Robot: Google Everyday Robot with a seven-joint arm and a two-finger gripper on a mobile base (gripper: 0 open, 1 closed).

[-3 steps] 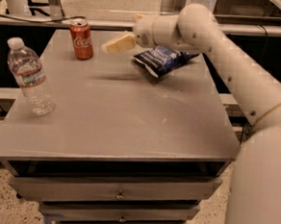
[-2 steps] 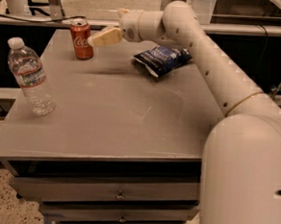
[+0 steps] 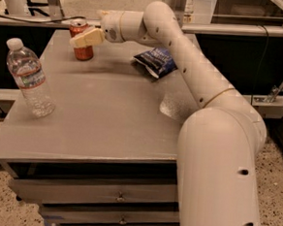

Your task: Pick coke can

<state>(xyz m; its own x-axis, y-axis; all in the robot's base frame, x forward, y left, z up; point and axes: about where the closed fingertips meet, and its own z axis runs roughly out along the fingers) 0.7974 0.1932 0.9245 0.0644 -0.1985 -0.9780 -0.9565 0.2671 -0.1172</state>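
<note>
Tabletop (image 3: 107, 117) carries water bottle (image 3: 29, 80) well off from the claw (image 3: 87, 37), chip bag (image 3: 154, 62) nearer on its other side. Claw has swung away from the bag and now overlaps the coke can (image 3: 82, 52), touching or just before it; spread, not pinching. Grasp looks close, unconfirmed.

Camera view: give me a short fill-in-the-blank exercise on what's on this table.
The gripper is at the coke can, which stands ____ on the table.
The water bottle has a ____ cap.
The chip bag is dark ____.
Missing words: upright; white; blue.
</note>
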